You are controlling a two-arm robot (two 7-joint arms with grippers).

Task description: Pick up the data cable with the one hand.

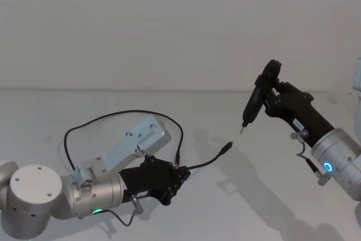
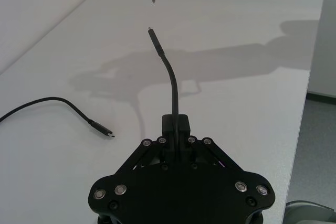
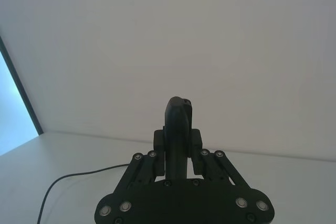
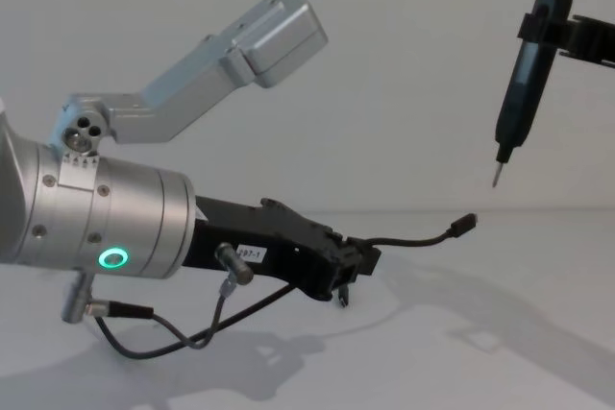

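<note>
My left gripper [image 1: 181, 172], flat and black on a silver wrist with a green ring light, is shut on the data cable [image 1: 113, 115] near one end. That short end curves up and forward, its plug [image 1: 228, 147] in the air. In the left wrist view the cable [image 2: 169, 72] rises from the shut jaws of the left gripper [image 2: 176, 124], and the other plug [image 2: 107, 132] lies on the table. The rest loops on the table behind the left arm. My right gripper [image 1: 269, 94] is raised at the right, shut on a black pen-like tool [image 1: 251, 104] whose tip points down near the lifted plug.
The white table [image 1: 254, 207] meets a plain wall behind. Its right edge [image 2: 303, 119] drops to the floor. A silver bracket [image 1: 141, 139] rides on the left arm. A short grey wire [image 4: 154, 338] hangs under the left wrist.
</note>
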